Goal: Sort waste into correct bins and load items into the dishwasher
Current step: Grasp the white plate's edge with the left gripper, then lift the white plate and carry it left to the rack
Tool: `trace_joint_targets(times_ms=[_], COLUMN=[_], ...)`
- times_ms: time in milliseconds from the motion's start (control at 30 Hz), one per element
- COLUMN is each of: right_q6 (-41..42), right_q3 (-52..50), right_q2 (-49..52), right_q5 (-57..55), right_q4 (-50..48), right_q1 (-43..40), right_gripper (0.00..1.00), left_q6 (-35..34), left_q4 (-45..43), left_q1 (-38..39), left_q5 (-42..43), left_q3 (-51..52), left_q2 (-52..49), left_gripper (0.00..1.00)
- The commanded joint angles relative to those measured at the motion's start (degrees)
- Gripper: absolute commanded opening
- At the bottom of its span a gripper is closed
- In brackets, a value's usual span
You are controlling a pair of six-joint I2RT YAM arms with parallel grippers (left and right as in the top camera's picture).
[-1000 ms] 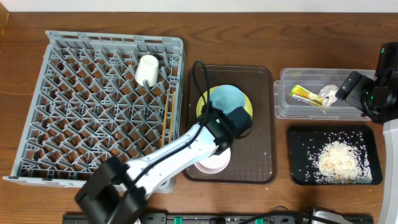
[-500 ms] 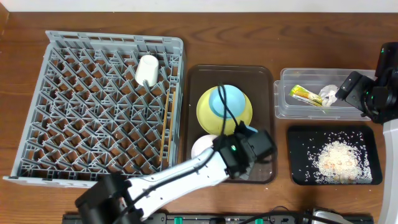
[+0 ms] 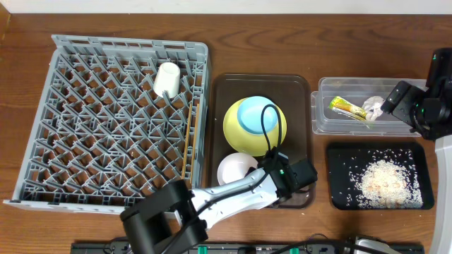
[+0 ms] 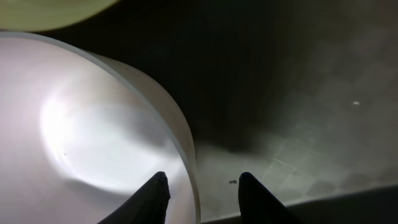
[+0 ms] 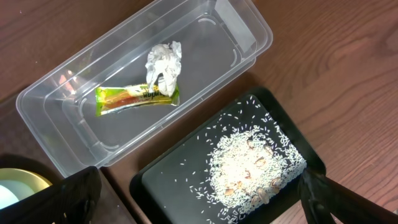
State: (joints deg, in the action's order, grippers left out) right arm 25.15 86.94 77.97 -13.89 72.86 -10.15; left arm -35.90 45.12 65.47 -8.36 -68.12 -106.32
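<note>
My left gripper (image 3: 272, 171) stands open astride the right rim of the white bowl (image 3: 235, 168) on the brown tray (image 3: 296, 92). In the left wrist view one finger is inside the white bowl (image 4: 81, 137) and the other hangs outside over the tray floor. Behind it the light blue bowl (image 3: 258, 114) sits on the yellow plate (image 3: 236, 134). The white cup (image 3: 167, 79) stands in the grey rack (image 3: 127, 42), with chopsticks (image 3: 188, 141) along its right wall. My right gripper (image 5: 199, 205) hovers wide open, holding nothing, at the right end of the clear tub, behind the black tray (image 5: 168, 186) of rice (image 5: 255, 162).
The clear tub (image 5: 242, 25) holds the green-and-yellow wrapper (image 5: 137, 96) and the crumpled tissue (image 5: 165, 61). It sits just behind the black tray (image 3: 339, 162), right of the brown tray. A cable loops from the left arm over the plate.
My left gripper has swung from above the plate and blue bowl to the front of the tray, come down onto the white bowl's right rim, and narrowed. The right arm has not moved.
</note>
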Motion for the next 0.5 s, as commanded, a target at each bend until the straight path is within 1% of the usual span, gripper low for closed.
trace_joint_targets(times_ms=[0,100,167,267,333,467], right_q6=[-0.4,-0.4,-0.4,-0.4,-0.4,-0.4], right_q3=[0.3,0.3,0.3,0.3,0.3,0.3], right_q2=[-0.1,-0.1,-0.1,-0.1,-0.1,-0.1], right_q5=[-0.4,-0.4,-0.4,-0.4,-0.4,-0.4], right_q4=[0.1,0.1,0.1,0.1,0.1,0.1], right_q1=[-0.3,-0.3,-0.3,-0.3,-0.3,-0.3], right_gripper=[0.99,0.99,0.99,0.99,0.99,0.99], left_q6=[-0.4,-0.4,-0.4,-0.4,-0.4,0.4], left_q4=[0.4,0.8,0.8,1.0,1.3,1.3], left_q1=[0.2,0.2,0.2,0.1,0.1,-0.2], left_q5=[-1.4,-1.4,-1.4,-1.0,0.8,4.3], left_q3=[0.5,0.5,0.4,-0.3,-1.5,-4.8], left_q2=[-1.8,-2.3,-2.3,-2.1,-1.3,2.9], left_gripper=[0.29,0.14,0.08,0.08,0.08,0.08])
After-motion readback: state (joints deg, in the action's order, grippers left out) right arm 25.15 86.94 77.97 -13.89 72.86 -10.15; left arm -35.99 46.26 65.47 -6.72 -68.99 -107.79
